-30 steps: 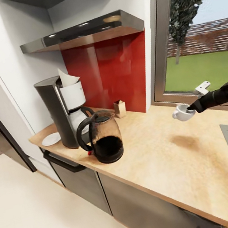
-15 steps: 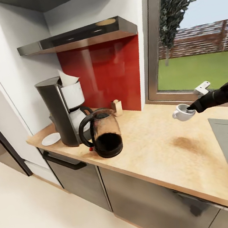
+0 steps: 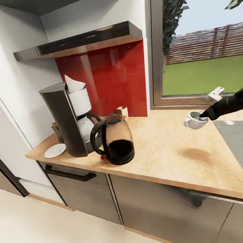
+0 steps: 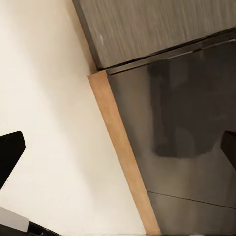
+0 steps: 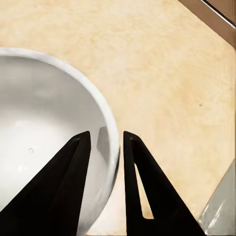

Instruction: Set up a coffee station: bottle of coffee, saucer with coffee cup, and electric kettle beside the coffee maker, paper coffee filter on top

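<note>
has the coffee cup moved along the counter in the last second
Cannot tell for sure. The coffee cup sits at the same spot in the head view, pinched by the right tool, while the electric kettle and window frame shifted, so the camera moved.

Legible markings: none recorded.
I found no readable text, brand, number or sign on the coffee maker (image 3: 66, 119), the electric kettle (image 3: 117, 144) or the coffee cup (image 3: 194, 120) pinched by my right gripper (image 5: 105, 147); the bottle of coffee (image 3: 56, 132) sat mostly hidden, its label unreadable.
</note>
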